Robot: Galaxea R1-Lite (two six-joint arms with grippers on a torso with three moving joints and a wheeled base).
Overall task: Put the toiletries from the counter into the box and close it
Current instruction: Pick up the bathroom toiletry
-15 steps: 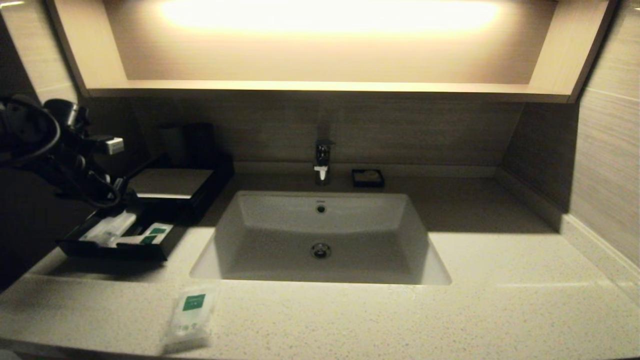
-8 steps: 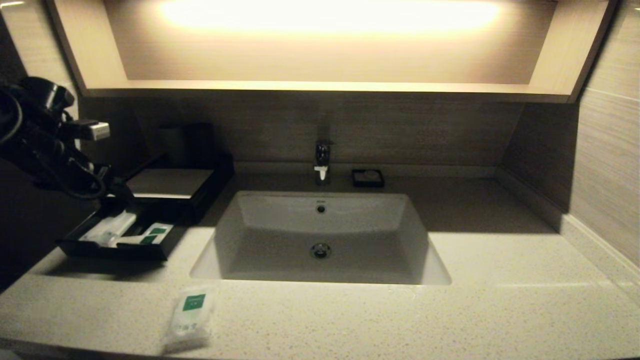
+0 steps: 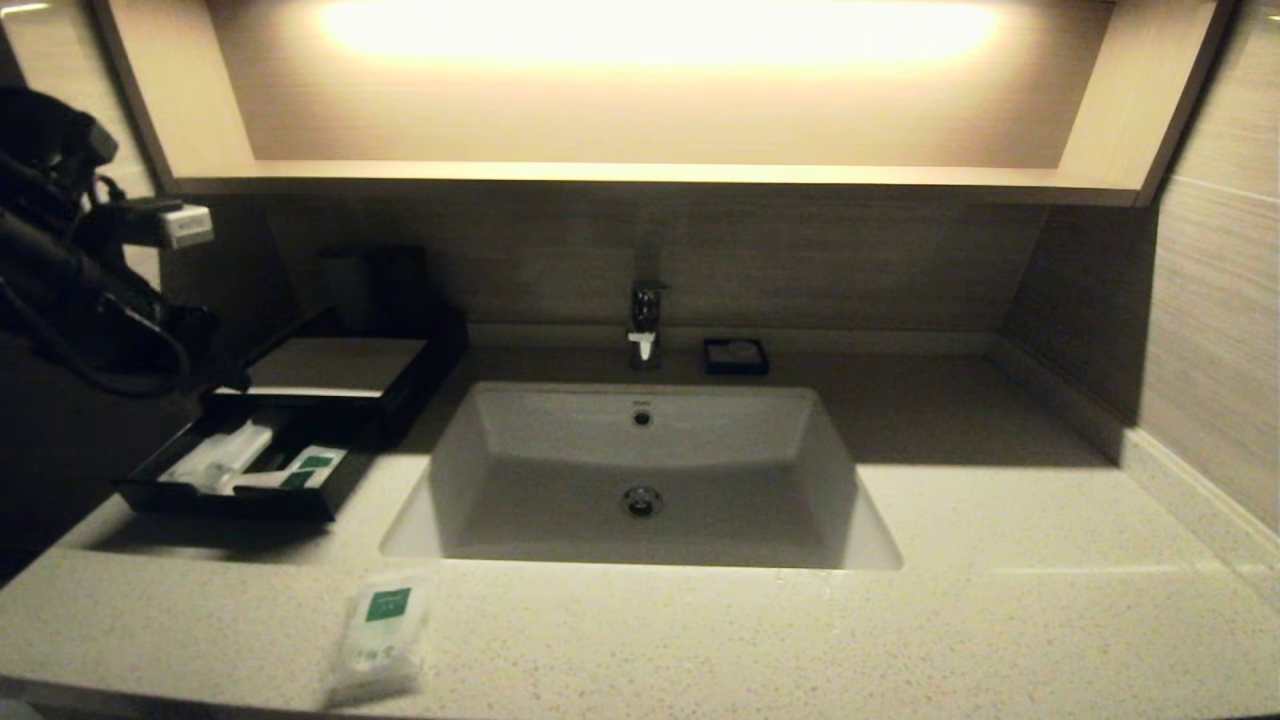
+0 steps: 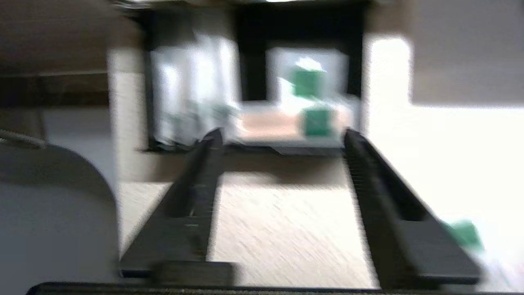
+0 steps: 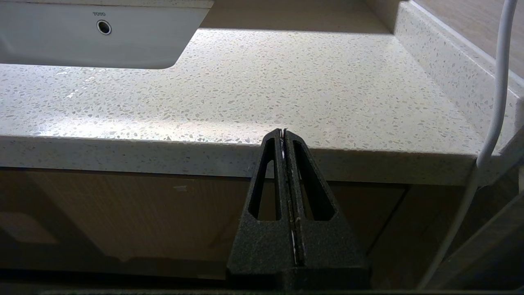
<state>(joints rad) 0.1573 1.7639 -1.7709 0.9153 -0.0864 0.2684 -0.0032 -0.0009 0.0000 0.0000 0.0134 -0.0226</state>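
The black box (image 3: 335, 365) stands at the counter's (image 3: 700, 640) back left with its drawer tray (image 3: 225, 502) slid out. In the tray lie a clear packet (image 3: 220, 455) and a long narrow packet with green labels (image 3: 300, 470). The small squarish pouch (image 3: 380, 635) lies on the counter near its front edge, left of centre. My left arm (image 3: 80, 270) is raised at the far left, above and in front of the tray. My left gripper (image 4: 282, 137) is open and empty, pointing at the tray (image 4: 254, 149); the pouch's green label (image 4: 464, 233) shows beside it. My right gripper (image 5: 283, 132) is shut and empty, at the counter's front edge (image 5: 163, 153).
The white sunken sink (image 3: 640, 470) fills the counter's middle, with a faucet (image 3: 645, 320) behind it. A small black square dish (image 3: 736, 356) sits right of the faucet. Dark upright cups (image 3: 375, 285) stand behind the box. A wall (image 3: 1200, 330) bounds the right side.
My left arm has risen and drawn back to the left, away from the tray. The packets in the tray and the pouch on the counter have not moved.
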